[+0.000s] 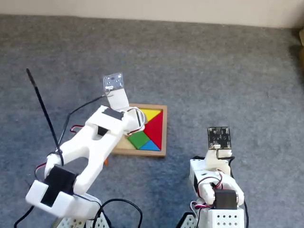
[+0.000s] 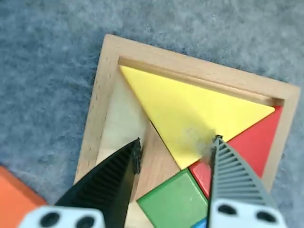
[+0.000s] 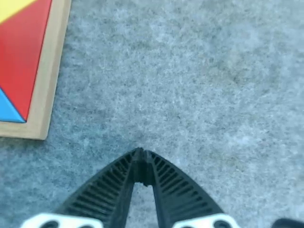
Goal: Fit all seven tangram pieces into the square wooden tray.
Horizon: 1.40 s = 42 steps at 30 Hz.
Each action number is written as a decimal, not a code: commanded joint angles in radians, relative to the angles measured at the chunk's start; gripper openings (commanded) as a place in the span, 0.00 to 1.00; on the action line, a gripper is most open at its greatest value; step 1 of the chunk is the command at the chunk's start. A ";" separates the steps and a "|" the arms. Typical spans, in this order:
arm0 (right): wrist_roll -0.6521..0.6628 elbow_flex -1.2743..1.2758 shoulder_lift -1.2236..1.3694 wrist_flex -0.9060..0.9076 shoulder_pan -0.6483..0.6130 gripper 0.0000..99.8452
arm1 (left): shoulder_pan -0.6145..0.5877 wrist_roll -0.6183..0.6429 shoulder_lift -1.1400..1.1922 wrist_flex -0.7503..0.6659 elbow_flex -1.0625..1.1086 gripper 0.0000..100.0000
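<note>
I think my left fingers point(image 2: 118, 175), spread over the wooden tray's point(image 2: 102, 85) bare gap, should next grasp the orange piece point(image 2: 12, 202) beside them.

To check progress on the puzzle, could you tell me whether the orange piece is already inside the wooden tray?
No, the orange piece lies on the grey carpet, outside the rim of the wooden tray.
</note>
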 commanded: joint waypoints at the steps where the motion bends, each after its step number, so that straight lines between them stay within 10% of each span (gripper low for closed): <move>1: -0.003 0.110 -0.005 -0.002 0.013 0.01 | 0.031 -0.005 -0.061 0.017 0.010 0.23; 19: -0.003 0.110 -0.005 -0.002 0.013 0.01 | -0.122 -0.032 -0.716 0.020 0.355 0.23; 31: -0.003 0.110 -0.005 -0.002 0.013 0.01 | -0.177 -0.184 -0.855 0.551 0.265 0.23; 42: -0.003 0.110 -0.005 -0.002 0.013 0.01 | -0.298 -0.434 -0.854 0.594 0.318 0.23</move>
